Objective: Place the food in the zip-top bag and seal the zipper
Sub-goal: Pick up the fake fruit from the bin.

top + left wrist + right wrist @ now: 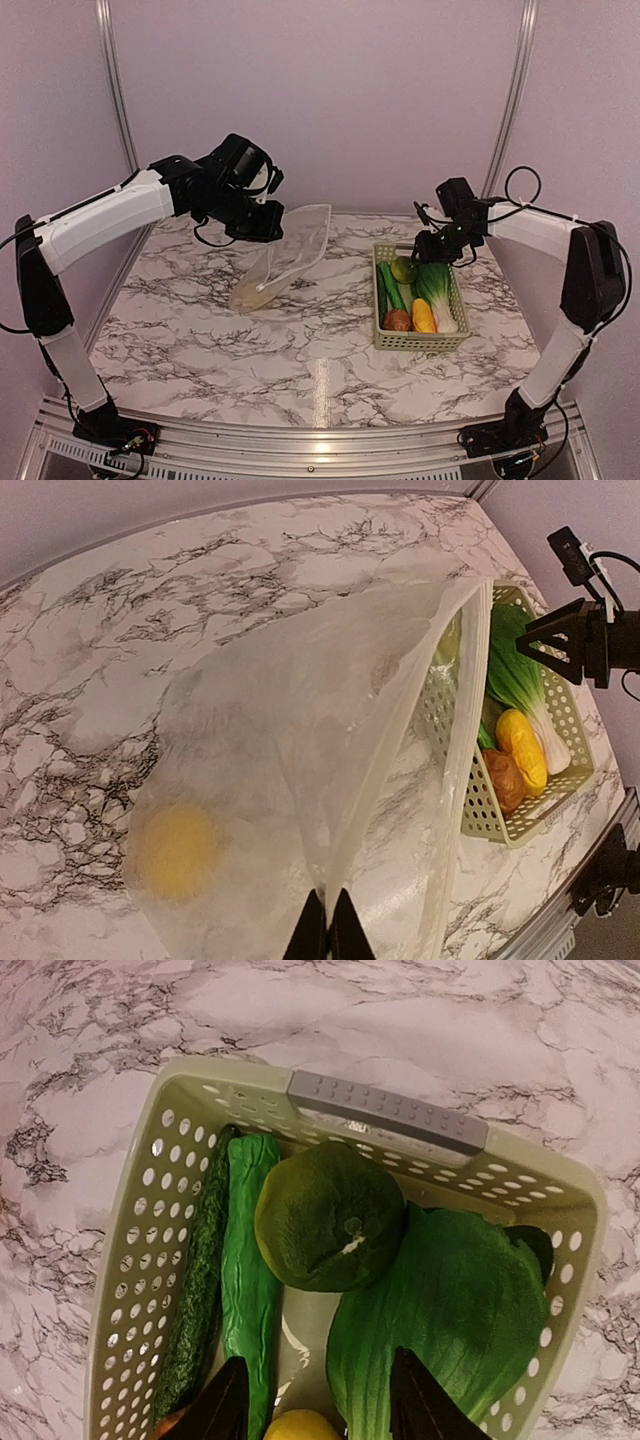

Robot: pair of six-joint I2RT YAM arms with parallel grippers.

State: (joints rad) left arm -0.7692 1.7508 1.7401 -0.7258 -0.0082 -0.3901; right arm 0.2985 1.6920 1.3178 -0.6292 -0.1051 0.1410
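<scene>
Over the basket [140,1220], right hand [318,1355] partly open

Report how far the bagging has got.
Done: one yellow piece lies inside the zip-top bag. In hand: left pincer pinches the bag's edge; right pincer hangs open above the basket. Left: cucumber, bok choy, corn, brown item sit there; zipper unsealed.

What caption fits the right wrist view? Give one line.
Open right gripper hovers over the basket holding a round green fruit, a cucumber and bok choy.
</scene>
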